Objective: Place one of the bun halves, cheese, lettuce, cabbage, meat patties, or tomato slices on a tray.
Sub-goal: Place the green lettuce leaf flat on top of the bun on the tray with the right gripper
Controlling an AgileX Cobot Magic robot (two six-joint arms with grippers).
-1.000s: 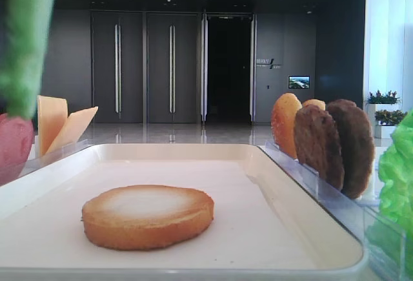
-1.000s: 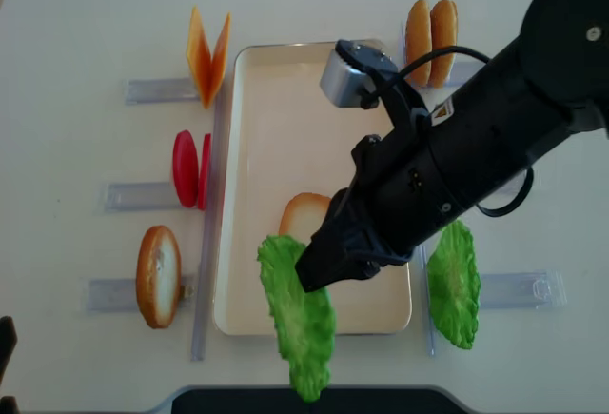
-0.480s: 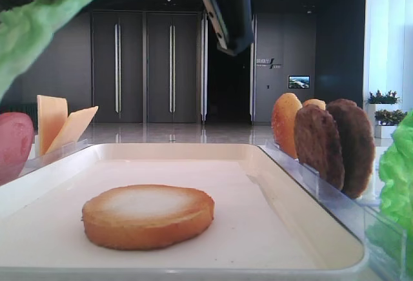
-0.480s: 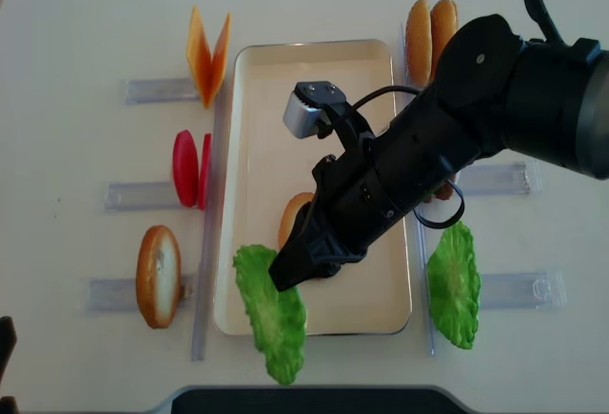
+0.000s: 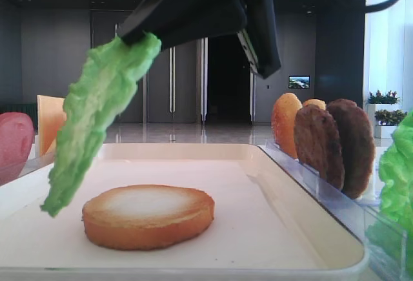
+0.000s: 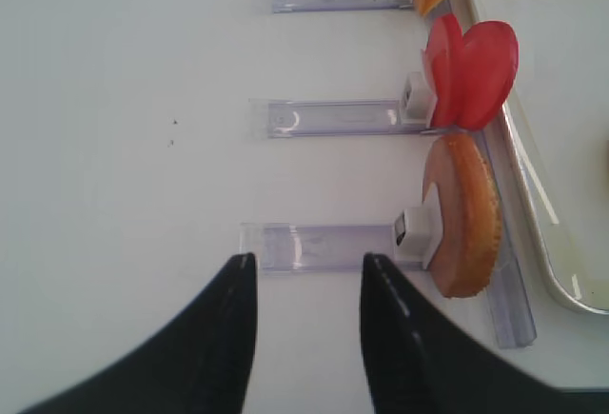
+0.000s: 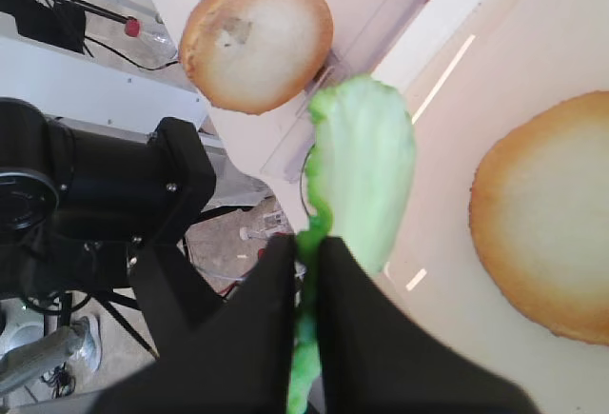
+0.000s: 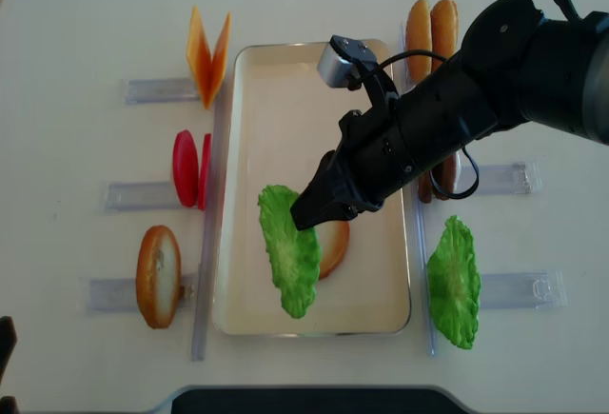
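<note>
My right gripper [image 8: 305,215] is shut on the top edge of a frilly green lettuce [image 8: 292,258] leaf. The leaf hangs over the cream tray [image 8: 282,109], its lower end beside and partly over the bun half [image 8: 336,246] lying there. In the low view the lettuce [image 5: 97,116] dangles left of the bun half [image 5: 147,215], its tip just above the tray [image 5: 271,229]. The right wrist view shows the lettuce [image 7: 366,171] pinched between the fingers of the right gripper [image 7: 306,247]. My left gripper [image 6: 304,266] is open over bare table, empty.
Clear holders flank the tray: cheese [image 8: 207,50], tomato slices [image 8: 189,168] and a bun half [image 8: 158,276] on the left. On the right are bun halves [image 8: 429,26], meat patties [image 5: 335,142] and a second lettuce [image 8: 454,284].
The right gripper has carried the lettuce from the tray's near left corner inward, and the leaf now hangs over the tray by the bun half. The left gripper has not moved.
</note>
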